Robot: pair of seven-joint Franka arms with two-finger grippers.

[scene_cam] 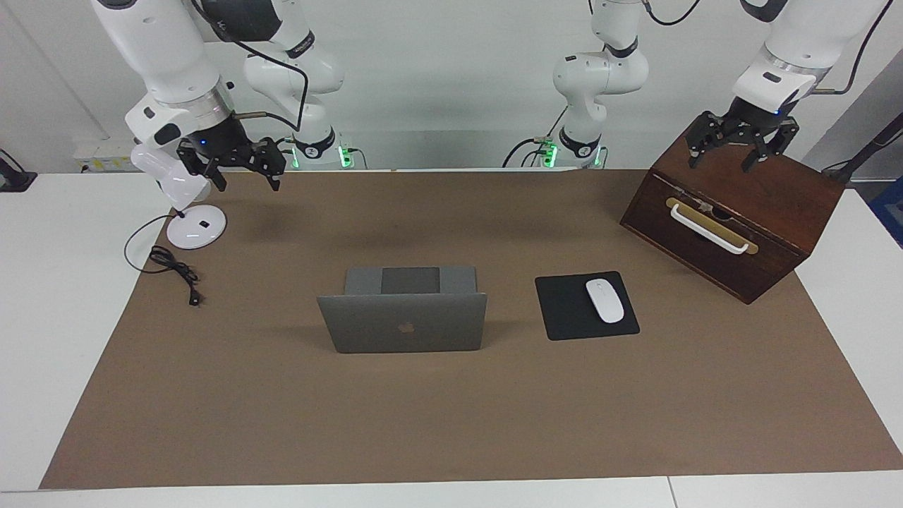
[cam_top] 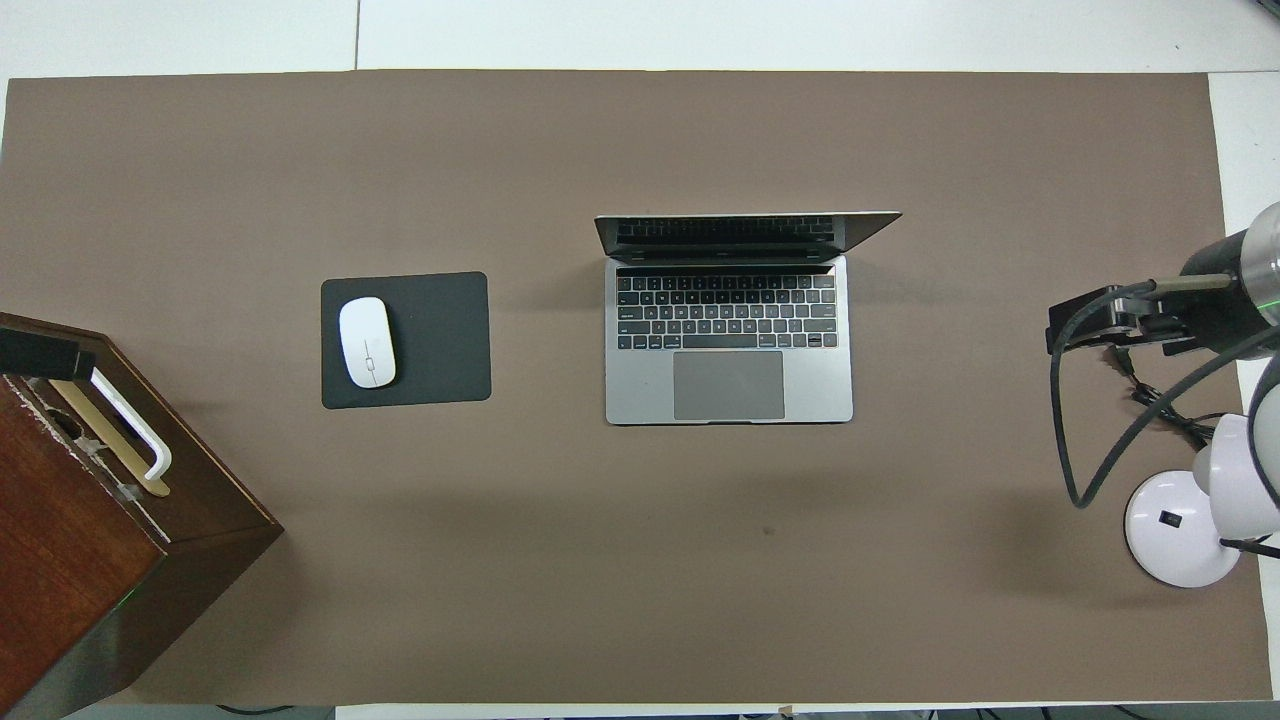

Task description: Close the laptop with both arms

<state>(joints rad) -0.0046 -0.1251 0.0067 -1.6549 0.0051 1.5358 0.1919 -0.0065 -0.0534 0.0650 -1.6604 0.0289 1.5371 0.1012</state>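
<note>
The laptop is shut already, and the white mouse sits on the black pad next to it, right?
Not quite: the laptop is open, its keyboard showing in the overhead view. The mouse does sit on the pad beside it.

Legible markings are few. The laptop [scene_cam: 403,321] carries a dark apple logo [scene_cam: 405,327] centred on the outer face of its raised lid, seen in the facing view; no wording accompanies it. In the overhead view the keyboard [cam_top: 727,312] shows pale legends on its dark keys, but none can be made out. The white lamp base [scene_cam: 196,227] bears a small dark square mark on its top surface, with no readable character on it. No text, number or label can be read on the mouse [scene_cam: 604,300], the mouse pad [scene_cam: 564,310] or the wooden box [scene_cam: 769,204].
</note>
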